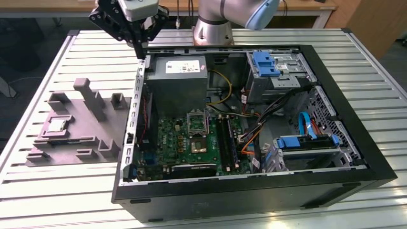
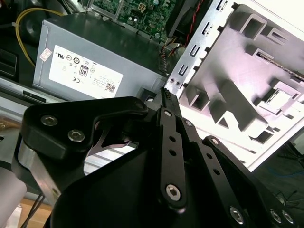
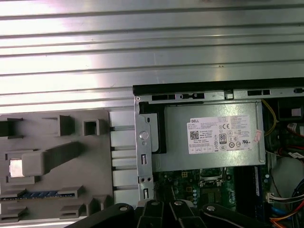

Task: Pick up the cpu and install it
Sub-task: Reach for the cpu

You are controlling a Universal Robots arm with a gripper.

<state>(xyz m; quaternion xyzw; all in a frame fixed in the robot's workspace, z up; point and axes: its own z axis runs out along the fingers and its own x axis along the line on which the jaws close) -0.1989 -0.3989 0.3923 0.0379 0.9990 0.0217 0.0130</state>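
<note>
Closest to the lens in the second wrist view are the black links of the gripper. Its fingers are drawn together to a narrow tip with nothing between them. In the exterior view that tip hangs at the upper left of the frame, over the rear left corner of the open computer case, just beside the grey power supply.

The cpu is not yet picked up. It lies flat, pale top upward, in a recess of the grey moulded tray, which sits on the slatted table outside the case, at the exterior view's left. From the gripper, the chip lies down and to the left in that frame, well apart from the tip, with the tray's upright blocks between. Being square, it offers no long axis to line up with.

The empty socket on the motherboard lies the other way, lower right of the gripper, inside the case below the power supply.
</note>
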